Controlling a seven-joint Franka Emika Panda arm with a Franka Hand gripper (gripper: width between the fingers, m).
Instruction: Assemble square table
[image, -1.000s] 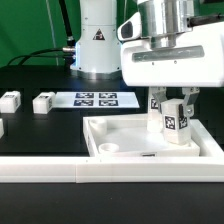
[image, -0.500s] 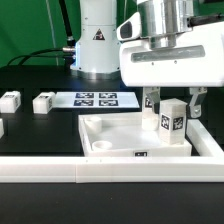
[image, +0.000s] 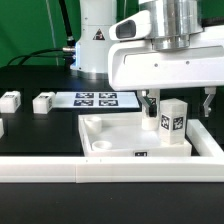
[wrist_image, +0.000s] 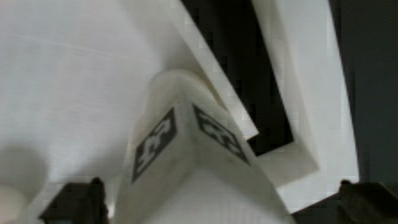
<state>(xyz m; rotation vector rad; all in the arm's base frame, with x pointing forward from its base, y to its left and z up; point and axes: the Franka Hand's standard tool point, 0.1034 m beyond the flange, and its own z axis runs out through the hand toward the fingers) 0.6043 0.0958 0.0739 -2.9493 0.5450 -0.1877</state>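
The tool (image: 178, 106) has just let go. A second ago its fingers (image: 150, 104) were pinched on the leg block (image: 172, 122); now they stand wide, one on each side of it and clear of its faces. The block stays upright on its own in the lower right of the exterior view, at the right-hand corner of the tabletop (image: 105, 150), inside the raised rim. I take this leg as placed, though from here I cannot tell whether it is fully seated in its corner hole. It is a small white post with black-and-white tags on two faces that meet at an edge. More leg blocks (image: 43, 101) wait on the black bench (image: 40, 135) at the left of that view, well apart from the tabletop.
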